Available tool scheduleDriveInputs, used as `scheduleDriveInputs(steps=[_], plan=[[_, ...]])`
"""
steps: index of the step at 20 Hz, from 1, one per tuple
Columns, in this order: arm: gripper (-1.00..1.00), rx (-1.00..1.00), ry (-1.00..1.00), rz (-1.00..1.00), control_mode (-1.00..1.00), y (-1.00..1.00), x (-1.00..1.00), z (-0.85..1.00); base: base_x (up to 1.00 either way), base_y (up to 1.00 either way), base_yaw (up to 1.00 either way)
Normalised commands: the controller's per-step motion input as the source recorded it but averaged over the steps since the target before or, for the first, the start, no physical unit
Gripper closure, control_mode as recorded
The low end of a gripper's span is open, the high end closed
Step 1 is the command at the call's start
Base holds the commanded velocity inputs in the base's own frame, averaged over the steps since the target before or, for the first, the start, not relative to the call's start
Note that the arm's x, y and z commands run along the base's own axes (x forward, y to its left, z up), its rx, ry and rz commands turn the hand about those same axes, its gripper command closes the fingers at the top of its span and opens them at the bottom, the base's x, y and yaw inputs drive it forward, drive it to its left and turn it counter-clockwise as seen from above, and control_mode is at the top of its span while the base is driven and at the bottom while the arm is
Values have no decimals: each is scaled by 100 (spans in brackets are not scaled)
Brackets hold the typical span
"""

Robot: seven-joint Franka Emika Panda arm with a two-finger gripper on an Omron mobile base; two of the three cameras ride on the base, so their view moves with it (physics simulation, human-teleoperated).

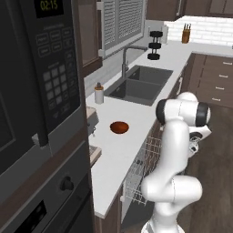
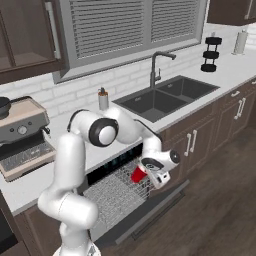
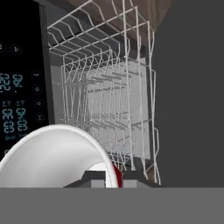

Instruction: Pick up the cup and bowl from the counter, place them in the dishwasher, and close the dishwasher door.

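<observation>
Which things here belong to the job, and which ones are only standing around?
Belong to the job:
- cup, held in the shut gripper over the rack
- bowl, on the counter
- dishwasher, its door open

Only standing around:
- white bottle
- sink and faucet
- coffee machine
- knife block

Arm bent low, gripper point(image 2: 146, 173) clamped tight, pointing sideways.

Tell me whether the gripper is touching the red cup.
Touching. In the right base view the gripper is closed on the red cup, holding it over the dishwasher rack; the hand view shows the cup's rim right at the jaws.
</observation>
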Motion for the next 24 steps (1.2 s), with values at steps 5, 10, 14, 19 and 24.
scheduleDriveInputs(steps=[5, 10, 14, 19, 24], plan=[[100, 10, 4, -2, -100, 45, 48, -50, 0, 0, 0], [100, 6, 7, -4, -100, 34, 44, -60, 0, 0, 0], [100, 4, 10, -4, -100, 17, 37, -61, 0, 0, 0], [100, 4, 12, -4, -100, 3, 33, -57, 0, 0, 0], [100, 3, 11, -4, -100, 0, 25, -56, 0, 0, 0]])
